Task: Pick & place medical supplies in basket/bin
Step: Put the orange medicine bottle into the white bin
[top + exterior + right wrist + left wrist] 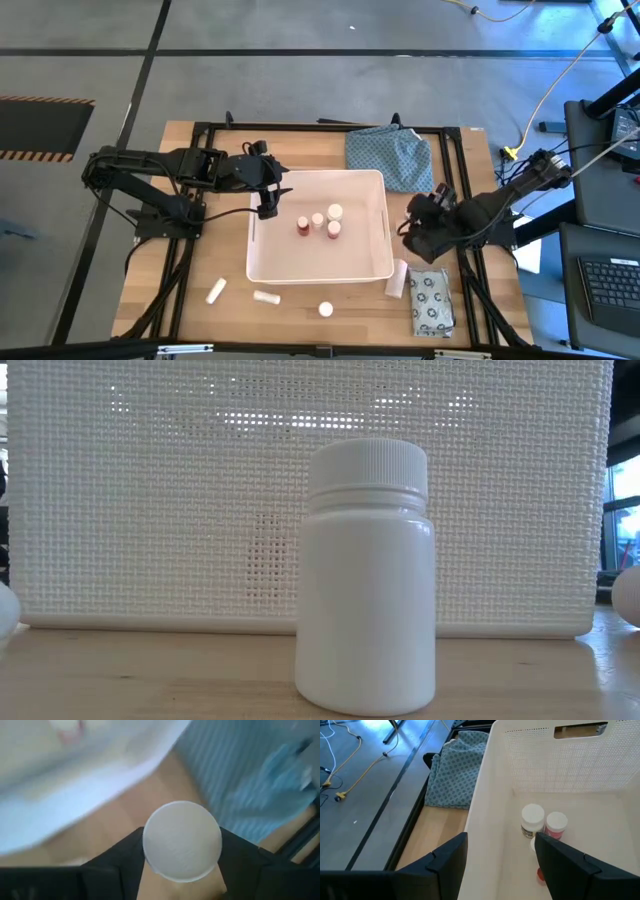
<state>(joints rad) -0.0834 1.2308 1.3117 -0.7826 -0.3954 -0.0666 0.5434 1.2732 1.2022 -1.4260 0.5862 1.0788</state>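
The white bin (320, 225) stands mid-table with a red bottle (303, 224), a white-capped pink bottle and two white bottles (333, 212) standing inside on its floor. My left gripper (268, 195) hangs open over the bin's left rim (485, 795), nothing between its fingers (502, 855). My right gripper (415, 228) is just right of the bin, shut on a small white round bottle (181, 841), which the gripper hides in the high view. On the table's near part lie two white tubes (216, 290), (266, 296), a white bottle (325, 310), a third tube (397, 278) and the flat packet (432, 300). My right gripper pinches the small white bottle between its two fingers (122, 862), one on each side of its round body. Only the bottle's round white end face (181, 841) shows, turned toward the wrist camera. The fingers slant down from above, and the table's wood shows well behind the bottle.
A blue-green patterned cloth (390, 155) lies bunched at the far right, beside the bin's far right corner. In the low view the near white bottle (365, 575) stands upright before the bin's mesh wall (150, 510). Bare wood lies left of the bin.
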